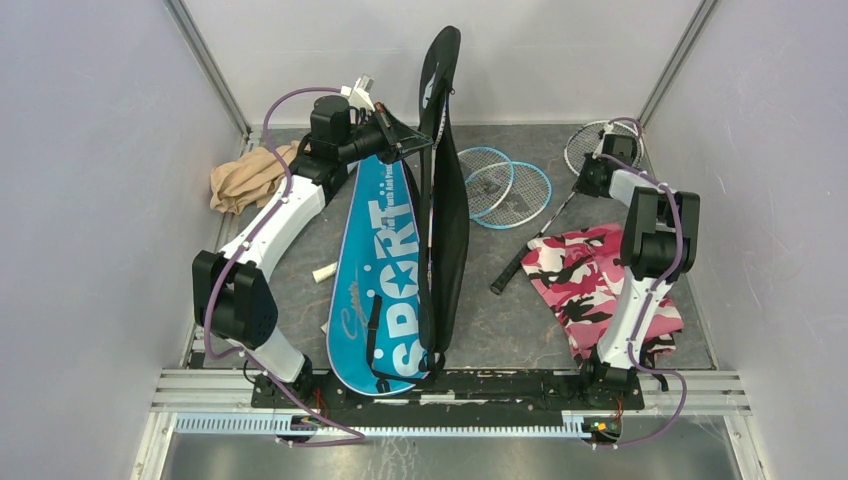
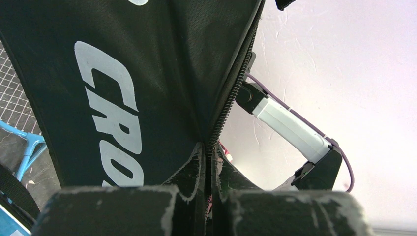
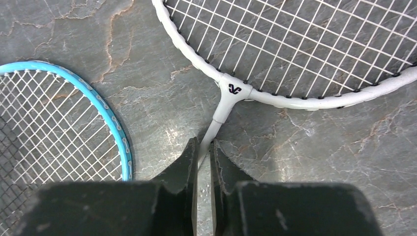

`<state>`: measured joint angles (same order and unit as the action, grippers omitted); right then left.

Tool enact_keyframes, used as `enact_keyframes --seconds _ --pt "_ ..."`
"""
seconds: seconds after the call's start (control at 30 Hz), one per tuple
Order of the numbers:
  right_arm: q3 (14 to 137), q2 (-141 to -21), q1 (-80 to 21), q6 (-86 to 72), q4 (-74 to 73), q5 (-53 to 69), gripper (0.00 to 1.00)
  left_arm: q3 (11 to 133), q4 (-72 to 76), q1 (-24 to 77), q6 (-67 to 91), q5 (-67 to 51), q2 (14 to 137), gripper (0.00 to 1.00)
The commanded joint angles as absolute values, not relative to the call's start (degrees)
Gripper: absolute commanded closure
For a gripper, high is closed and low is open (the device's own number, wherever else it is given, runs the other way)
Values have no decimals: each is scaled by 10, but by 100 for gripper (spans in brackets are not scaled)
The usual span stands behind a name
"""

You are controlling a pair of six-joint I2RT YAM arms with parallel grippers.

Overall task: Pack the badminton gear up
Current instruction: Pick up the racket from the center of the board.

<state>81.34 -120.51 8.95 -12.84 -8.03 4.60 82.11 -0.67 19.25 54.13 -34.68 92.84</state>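
The black "CROSSWAY" cover [image 1: 452, 230] stands on edge, lifted at the middle of the table. My left gripper [image 1: 415, 145] is shut on its zip edge [image 2: 231, 103], and the lettered black fabric [image 2: 98, 98] fills the left wrist view above the gripper [image 2: 210, 145]. The blue "SPORT" cover [image 1: 385, 270] lies flat to its left. At the back right lies the silver racket [image 1: 600, 135]. My right gripper [image 3: 204, 145] is down on the table, pinching the racket's thin shaft just below the throat [image 3: 235, 91]. Two blue rackets [image 1: 510, 190] lie beside it, one rim [image 3: 118, 132] close to the left finger.
A pink camouflage cloth [image 1: 590, 280] lies under the right arm. A tan cloth bundle [image 1: 245, 175] sits at the back left. A short white tube end [image 1: 325, 272] shows by the blue cover's left edge. The silver racket's black handle [image 1: 515, 262] points toward the table's middle.
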Motion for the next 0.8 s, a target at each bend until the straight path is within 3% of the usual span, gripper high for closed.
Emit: enact_keyframes --seconds 0.0,0.77 --pt "826 -1188 108 -157 -105 91 99 832 38 191 553 -361 895 98" --pt "749 -1130 145 -385 59 362 100 843 26 187 538 -352 899 98"
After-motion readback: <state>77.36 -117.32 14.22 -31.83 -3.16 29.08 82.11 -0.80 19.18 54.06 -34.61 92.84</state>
